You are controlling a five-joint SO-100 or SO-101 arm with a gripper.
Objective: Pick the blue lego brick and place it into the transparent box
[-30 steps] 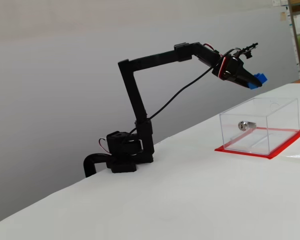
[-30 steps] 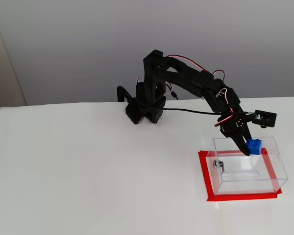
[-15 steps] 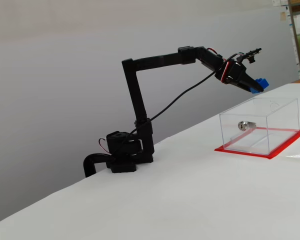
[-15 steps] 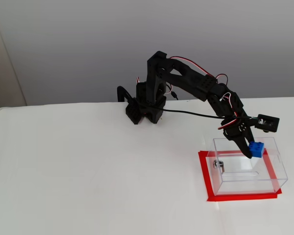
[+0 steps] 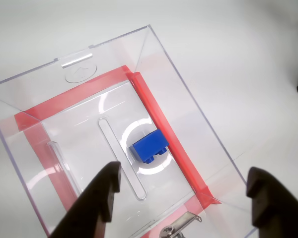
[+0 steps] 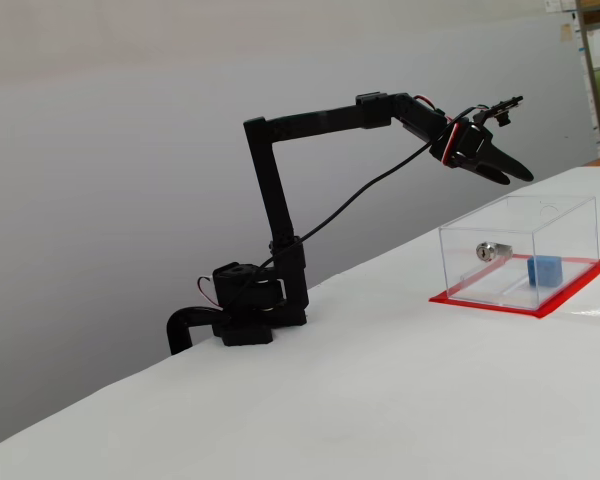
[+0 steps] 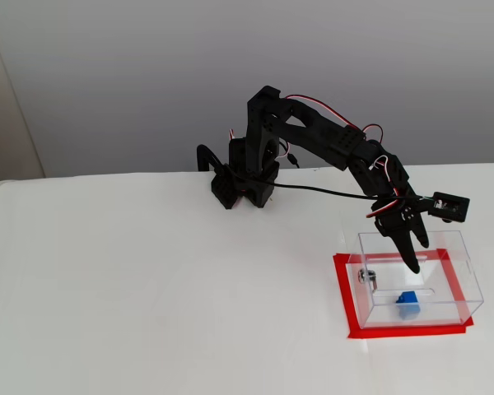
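Note:
The blue lego brick point(image 5: 149, 146) lies on the floor of the transparent box point(image 5: 188, 106), near its red-taped side in the wrist view. Both fixed views show the brick point(image 6: 545, 270) point(image 7: 408, 304) resting inside the box point(image 6: 500, 285) point(image 7: 471, 285), apart from the arm. My gripper point(image 6: 515, 177) point(image 7: 420, 256) hangs above the box's open top, open and holding nothing. In the wrist view the two black fingertips point(image 5: 109, 178) stand wide apart at the bottom edge, with the gripper point(image 5: 183, 174) above the box's near end.
A silver metal lock point(image 6: 487, 251) point(image 7: 367, 276) sits on one end wall of the box. Red tape point(image 7: 346, 300) frames the box's base on the white table. The arm's base point(image 6: 250, 310) point(image 7: 243, 185) is clamped at the table's far edge.
The gripper has opened and let go of the blue brick, which dropped from between the fingers onto the floor of the box. The arm has barely moved.

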